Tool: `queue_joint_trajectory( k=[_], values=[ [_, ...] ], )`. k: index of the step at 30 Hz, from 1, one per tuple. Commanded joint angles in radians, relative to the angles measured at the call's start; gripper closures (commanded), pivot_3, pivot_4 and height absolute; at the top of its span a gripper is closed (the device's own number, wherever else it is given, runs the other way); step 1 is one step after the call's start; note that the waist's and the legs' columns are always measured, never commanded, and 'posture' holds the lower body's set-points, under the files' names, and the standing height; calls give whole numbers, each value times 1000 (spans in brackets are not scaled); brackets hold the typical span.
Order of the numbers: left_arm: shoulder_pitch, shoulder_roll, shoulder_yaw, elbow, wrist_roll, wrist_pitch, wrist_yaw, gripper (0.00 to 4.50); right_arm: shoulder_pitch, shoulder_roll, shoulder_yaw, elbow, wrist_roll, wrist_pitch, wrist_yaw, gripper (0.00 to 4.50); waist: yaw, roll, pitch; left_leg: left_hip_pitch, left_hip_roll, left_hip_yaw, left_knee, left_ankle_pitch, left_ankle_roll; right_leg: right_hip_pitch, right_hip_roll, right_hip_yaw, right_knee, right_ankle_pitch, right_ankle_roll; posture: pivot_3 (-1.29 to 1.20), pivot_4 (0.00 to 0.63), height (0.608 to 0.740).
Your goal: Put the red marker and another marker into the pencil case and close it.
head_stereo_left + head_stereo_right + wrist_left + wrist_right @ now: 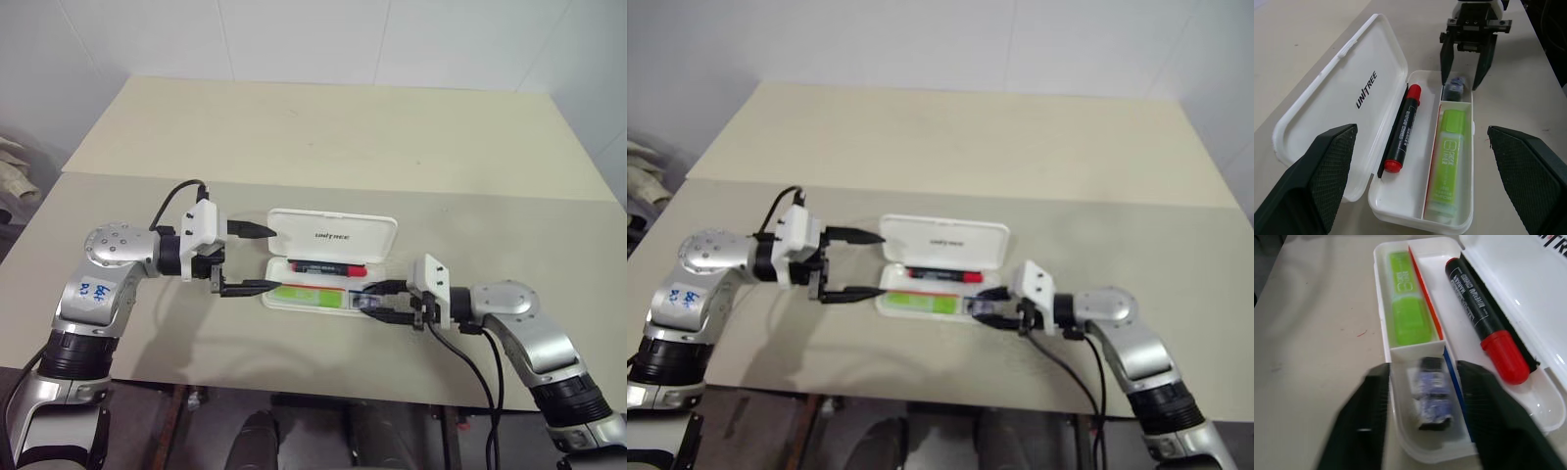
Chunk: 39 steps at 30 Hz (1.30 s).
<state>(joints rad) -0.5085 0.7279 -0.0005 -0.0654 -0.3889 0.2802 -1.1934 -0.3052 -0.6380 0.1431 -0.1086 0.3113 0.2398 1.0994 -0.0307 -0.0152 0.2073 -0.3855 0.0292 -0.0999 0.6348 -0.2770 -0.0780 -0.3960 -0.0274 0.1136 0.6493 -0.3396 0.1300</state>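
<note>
1. Contents first: the white rectangular hinged plastic pencil case (1400,205) lies open on the beige desk (323,127), its lid (1347,98) folded back flat with dark lettering on the inside.
2. Inside the wide compartment next to the hinge lies the slim black-barrelled red marker (1402,128) with its bright red cap and red end, lengthwise, close against the hinge side.
3. Across a thin red and blue divider, in the long narrow compartment, lies the flat translucent light green highlighter (1449,161), also lengthwise.
4. A small dark stubby object with a bluish label (1431,394) sits in the short end pocket, walled off from the highlighter.
5. The left end effector (247,258) hovers at one short end of the case, its black fingers (1327,166) spread wide and empty, the case between them in the left wrist view.
6. The right end effector (1466,63) is at the opposite short end, fingers (1371,416) apart, straddling the end pocket and gripping nothing.
</note>
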Motion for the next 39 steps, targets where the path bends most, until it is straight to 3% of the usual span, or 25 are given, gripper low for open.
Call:
queue_joint_trajectory(
  k=[1,4,13,25,30,39],
  values=[
    [0,8,22,-33,-18,-4,5,0,-17,15,-25,-14,17,2,-17,920,0,0,0,0,0,0,0,0,0,0,0,0,0,0,0,0,150,740],
    [0,5,21,-32,-18,-4,7,0,-29,13,-30,-28,19,7,-19,38,0,0,0,0,0,0,1,0,0,0,0,0,1,0,0,0,150,740],
    [6,-4,16,-31,-16,-7,10,0,5,-11,-83,-127,88,59,-21,38,1,0,0,0,0,0,1,0,0,0,0,0,2,0,0,0,150,740],
    [16,-8,5,-3,-7,-21,-3,0,191,-98,-312,-316,161,119,-119,38,2,0,0,0,0,0,2,0,0,0,0,0,2,0,0,0,150,740],
    [-4,-15,2,29,-9,-32,-17,1205,227,-122,-350,-328,169,109,-116,0,1,0,0,1,0,0,2,0,0,0,0,0,3,0,0,0,150,740],
    [-11,-34,8,52,-9,-57,-8,4177,257,-135,-369,-327,168,85,-112,0,2,0,0,1,0,0,2,0,0,0,0,0,3,0,0,0,150,740]
  ],
)
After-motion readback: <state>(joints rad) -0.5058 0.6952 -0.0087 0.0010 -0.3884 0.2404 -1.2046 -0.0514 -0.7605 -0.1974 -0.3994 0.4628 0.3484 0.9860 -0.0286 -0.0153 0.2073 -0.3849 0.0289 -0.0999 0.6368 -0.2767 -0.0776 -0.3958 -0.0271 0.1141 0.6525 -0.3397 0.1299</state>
